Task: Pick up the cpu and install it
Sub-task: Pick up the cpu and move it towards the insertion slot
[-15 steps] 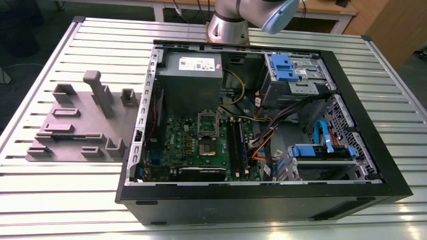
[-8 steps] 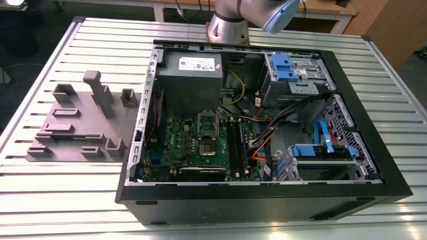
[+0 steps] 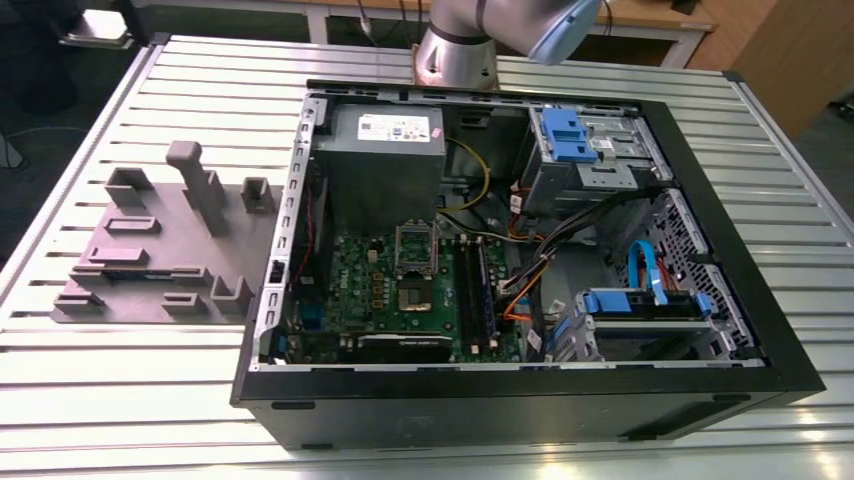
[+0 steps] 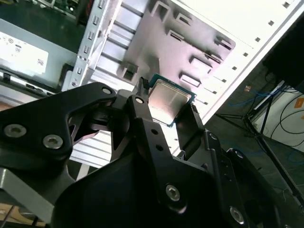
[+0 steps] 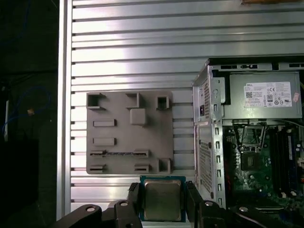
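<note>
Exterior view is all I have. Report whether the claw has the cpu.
Observer: Yes. In both wrist views the cpu sits clamped in the claw.
Operator: Give me its orientation.
Observer: Its silver metal top faces the first wrist camera, with a thin green edge around it.
Operator: Tell me what lies behind it.
Observer: In the first wrist view, the slatted table and the grey fixture plate lie beyond it. The computer case is off to one side, so the cpu does not appear to be over the motherboard.
</note>
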